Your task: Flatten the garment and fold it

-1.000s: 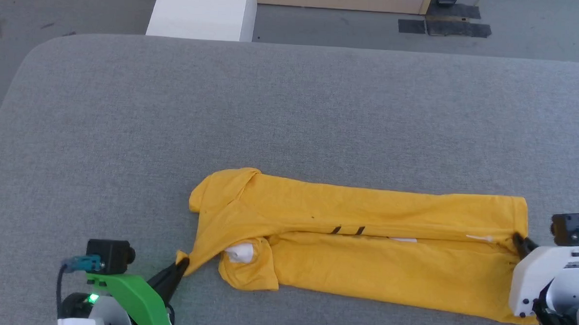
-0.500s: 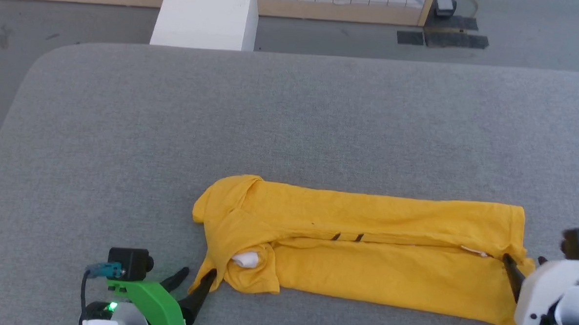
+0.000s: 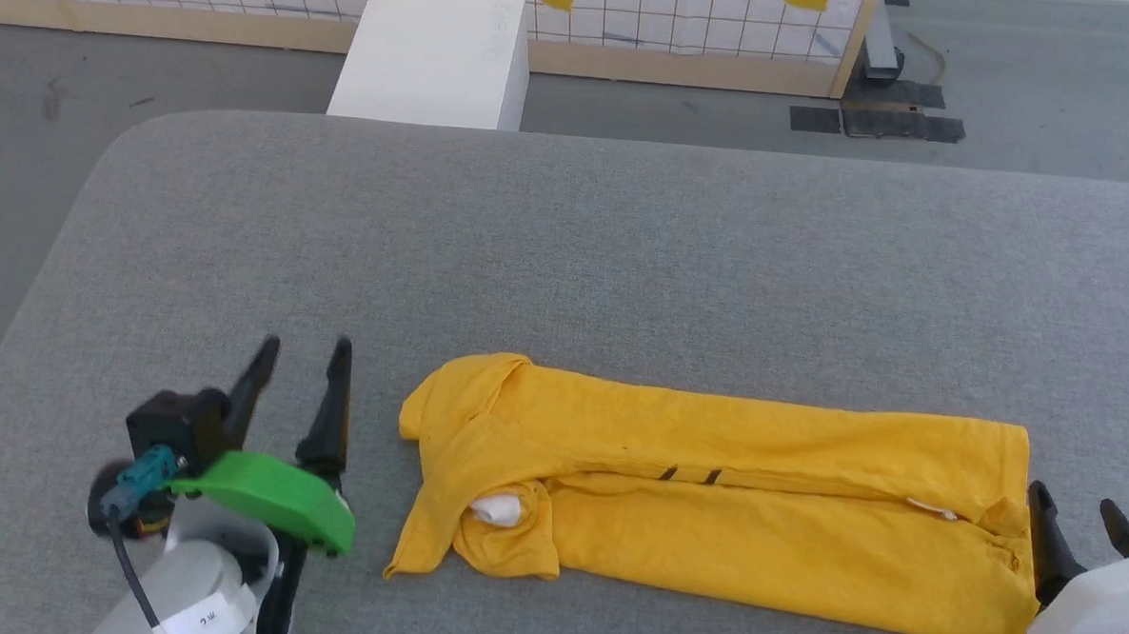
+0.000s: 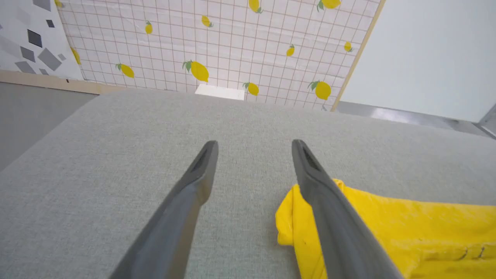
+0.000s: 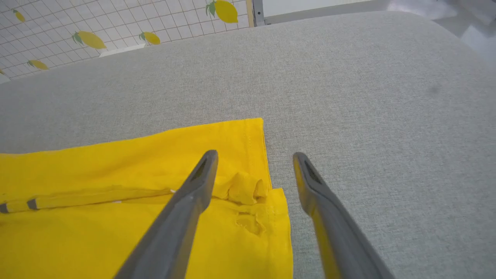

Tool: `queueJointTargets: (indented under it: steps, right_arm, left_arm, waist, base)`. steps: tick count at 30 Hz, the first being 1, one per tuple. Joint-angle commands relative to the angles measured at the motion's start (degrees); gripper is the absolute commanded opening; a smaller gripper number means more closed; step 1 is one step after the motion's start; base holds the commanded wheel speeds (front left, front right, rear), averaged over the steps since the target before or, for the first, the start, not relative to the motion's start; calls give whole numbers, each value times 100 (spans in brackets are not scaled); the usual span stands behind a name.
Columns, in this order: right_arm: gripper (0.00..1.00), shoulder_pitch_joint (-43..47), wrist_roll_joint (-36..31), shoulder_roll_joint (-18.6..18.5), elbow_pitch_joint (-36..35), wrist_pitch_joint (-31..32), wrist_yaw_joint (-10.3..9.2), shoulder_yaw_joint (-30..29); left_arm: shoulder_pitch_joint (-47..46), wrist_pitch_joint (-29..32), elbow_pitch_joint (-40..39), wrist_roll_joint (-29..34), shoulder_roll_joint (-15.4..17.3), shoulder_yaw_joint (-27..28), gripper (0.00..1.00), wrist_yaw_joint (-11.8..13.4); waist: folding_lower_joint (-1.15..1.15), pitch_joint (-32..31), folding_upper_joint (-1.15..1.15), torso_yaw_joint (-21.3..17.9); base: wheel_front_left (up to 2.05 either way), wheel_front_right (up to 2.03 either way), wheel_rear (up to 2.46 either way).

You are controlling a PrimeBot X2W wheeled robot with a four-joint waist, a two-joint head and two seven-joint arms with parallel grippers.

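The yellow garment (image 3: pixel 709 495) lies on the grey table as a long band, both long sides folded in to meet along the middle, a white sleeve patch (image 3: pixel 497 510) peeking out near its left end. My left gripper (image 3: pixel 301 348) stands open to the left of the garment (image 4: pixel 407 232), clear of the cloth, nothing between its fingers. My right gripper (image 3: pixel 1081 500) is open at the garment's right end; in the right wrist view my right gripper (image 5: pixel 255 155) straddles the hem of the garment (image 5: pixel 135 186), empty.
The grey padded table (image 3: pixel 567 260) has wide bare room beyond the garment. A white box (image 3: pixel 433 59) stands on the floor past its far edge, before a gridded wall panel with lemon prints (image 3: pixel 673 17). Black floor patches (image 3: pixel 878 121) lie at the back right.
Both grippers let go of the garment and opened. The left one drew away to the left and the right one backed off the right end. The head camera tilted up.
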Motion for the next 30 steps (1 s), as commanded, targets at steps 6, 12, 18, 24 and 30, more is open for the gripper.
queueJointTargets:
  steps: [6, 12, 18, 24, 30]
  right_arm:
    - [100, -268, 62, 106, 335, -148, -8, -258]
    - [100, -630, 212, 115, 1123, 202, -8, -537]
    - [100, -1095, 167, 116, 2053, 787, -8, -566]
    - [100, -1320, 206, 116, 2408, 1172, -8, -462]
    - [0, -1480, 123, 117, 2569, 1530, -8, -363]
  left_arm:
    - [219, -26, -187, 1364, -796, 1049, 100, -286]
    - [300, -26, -29, 1907, -1420, 1779, 100, -637]
    - [504, -27, 140, 2423, -2011, 2376, 100, -1115]
    - [526, -27, 297, 2631, -2172, 2705, 100, -1416]
    - [461, -27, 370, 2800, -2275, 2918, 100, -1568]
  waist:
    - [0, -54, 0, 23]
    - [0, -112, 0, 9]
    - [0, -152, 0, -13]
    - [0, -109, 0, -20]
    - [0, -40, 0, -9]
  base:
    - [0, 0, 0]
    - [0, 0, 0]
    - [0, 0, 0]
    - [0, 0, 0]
    - [0, 0, 0]
